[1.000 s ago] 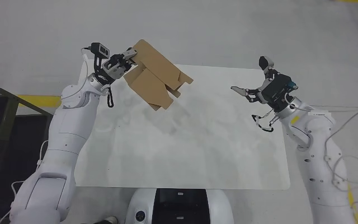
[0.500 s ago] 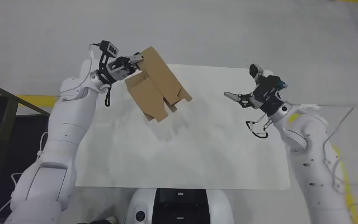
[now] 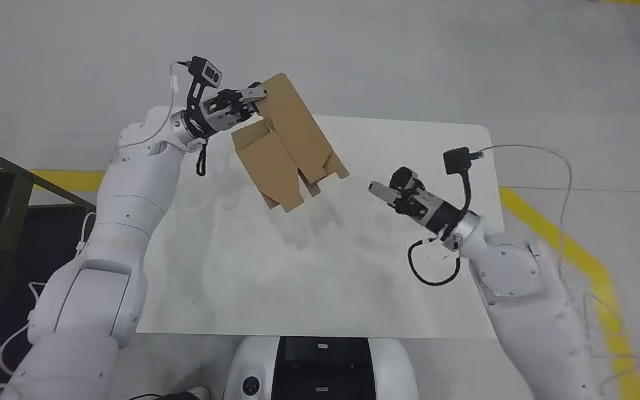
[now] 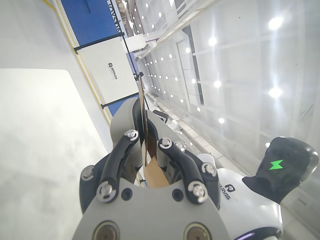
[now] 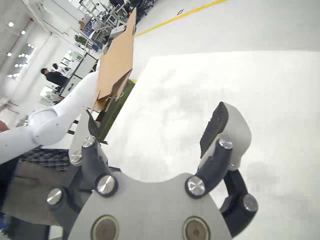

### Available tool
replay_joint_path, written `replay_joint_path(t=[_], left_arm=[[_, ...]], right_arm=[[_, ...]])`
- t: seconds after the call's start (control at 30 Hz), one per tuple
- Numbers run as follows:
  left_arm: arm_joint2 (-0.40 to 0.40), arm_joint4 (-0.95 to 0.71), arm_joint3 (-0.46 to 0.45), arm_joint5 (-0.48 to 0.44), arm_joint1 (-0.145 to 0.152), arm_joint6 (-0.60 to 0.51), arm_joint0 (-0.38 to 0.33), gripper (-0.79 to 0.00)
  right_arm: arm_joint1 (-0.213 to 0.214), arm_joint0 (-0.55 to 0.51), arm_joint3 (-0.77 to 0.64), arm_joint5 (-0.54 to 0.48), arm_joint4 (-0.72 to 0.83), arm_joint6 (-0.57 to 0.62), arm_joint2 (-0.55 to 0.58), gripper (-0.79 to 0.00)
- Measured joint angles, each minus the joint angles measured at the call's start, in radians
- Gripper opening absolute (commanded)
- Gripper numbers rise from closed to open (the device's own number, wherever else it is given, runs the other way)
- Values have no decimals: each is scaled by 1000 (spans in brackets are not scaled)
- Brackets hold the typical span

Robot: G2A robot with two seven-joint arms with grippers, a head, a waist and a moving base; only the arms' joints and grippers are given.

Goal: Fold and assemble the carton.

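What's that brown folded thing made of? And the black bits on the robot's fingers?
The carton looks like matte brown cardboard: thin edges, creased flaps. The pads on the right gripper look like black ribbed rubber or foam; I can't tell which.

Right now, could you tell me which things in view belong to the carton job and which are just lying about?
For the job: carton, pinched at one edge by the left gripper; right gripper, open and holding nothing; table under them.

Lying about: yellow floor line; dark frame beside the table.
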Motion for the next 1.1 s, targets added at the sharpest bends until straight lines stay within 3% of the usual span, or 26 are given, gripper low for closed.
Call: replay_joint_path(t=[0.23,0.63,0.77,0.83,0.87,0.97,1.1], left_arm=[[38,15,67,-5,-24,5,-46,-785],[44,12,80,3,-28,-2,-51,-785],[38,43,19,19,-23,61,-21,-785],[34,61,-18,29,-20,79,-7,-785],[33,67,-32,34,-18,80,-2,-785],[29,86,-69,46,-15,86,16,-785],[23,96,-96,67,-11,90,40,-785]], right_arm=[[-13,31,25,61,212,18,-53,0],[-15,26,33,86,243,11,-57,0],[-22,42,60,117,328,13,-79,0],[-26,53,79,117,343,0,-99,-139],[-28,57,85,116,345,-7,-107,-169],[-33,65,100,112,361,-27,-129,-117],[-38,74,112,110,382,-51,-137,-129]])
